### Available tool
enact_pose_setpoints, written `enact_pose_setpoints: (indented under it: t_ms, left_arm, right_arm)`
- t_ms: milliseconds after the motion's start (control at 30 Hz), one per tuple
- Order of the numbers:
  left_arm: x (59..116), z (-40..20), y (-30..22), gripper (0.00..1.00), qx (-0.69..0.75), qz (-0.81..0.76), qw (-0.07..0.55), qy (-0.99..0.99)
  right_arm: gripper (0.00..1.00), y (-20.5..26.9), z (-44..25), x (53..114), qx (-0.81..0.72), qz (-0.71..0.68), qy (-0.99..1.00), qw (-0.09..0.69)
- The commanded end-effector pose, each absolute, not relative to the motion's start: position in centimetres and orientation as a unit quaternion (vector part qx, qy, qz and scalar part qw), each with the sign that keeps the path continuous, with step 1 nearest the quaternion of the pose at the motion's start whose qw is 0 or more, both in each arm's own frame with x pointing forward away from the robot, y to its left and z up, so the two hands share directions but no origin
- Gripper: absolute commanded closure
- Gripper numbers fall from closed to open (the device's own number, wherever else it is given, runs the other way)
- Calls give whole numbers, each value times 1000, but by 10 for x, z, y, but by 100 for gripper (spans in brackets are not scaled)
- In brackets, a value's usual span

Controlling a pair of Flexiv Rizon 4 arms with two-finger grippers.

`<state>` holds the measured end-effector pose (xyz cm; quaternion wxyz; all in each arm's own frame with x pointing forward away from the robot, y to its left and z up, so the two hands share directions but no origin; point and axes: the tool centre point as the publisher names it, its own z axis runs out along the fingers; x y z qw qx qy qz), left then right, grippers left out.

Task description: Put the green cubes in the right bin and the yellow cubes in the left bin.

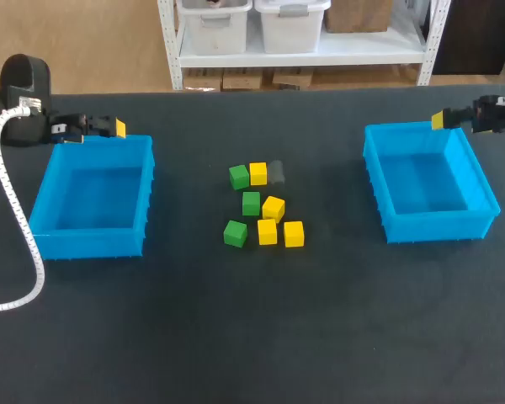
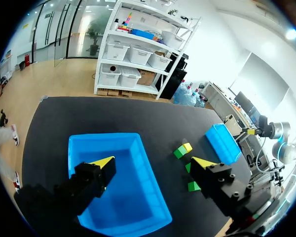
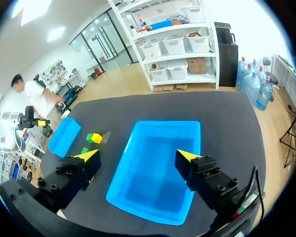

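Black table (image 1: 252, 337), head view. Three green cubes (image 1: 251, 203) and four yellow cubes (image 1: 273, 208) lie in a loose cluster at frame centre, all on the table, between the left bin (image 1: 88, 244) at centre left and the right bin (image 1: 438, 227) at centre right. A flat grey patch (image 1: 276, 172) sits just beside the cluster's uppermost yellow cube. The left gripper (image 1: 118, 128), upper left, hangs over the left bin's far rim, with its fingers spread wide and nothing held. The right gripper (image 1: 438, 119), upper right, hangs at the right bin's far rim, equally wide open and empty.
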<state>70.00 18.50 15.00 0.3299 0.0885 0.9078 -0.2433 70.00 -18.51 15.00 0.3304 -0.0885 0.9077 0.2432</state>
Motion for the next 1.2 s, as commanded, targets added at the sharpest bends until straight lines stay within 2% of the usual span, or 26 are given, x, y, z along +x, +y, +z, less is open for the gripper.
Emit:
enact_pose_setpoints:
  t_ms: [33,1200]
  left_arm:
    - [700,150,185,0,88,-243,330,908]
    - [700,150,185,0,88,-243,330,908]
  right_arm:
    - [0,-185,150,700,-88,243,908,330]
    - [0,-184,153,702,-91,235,909,331]
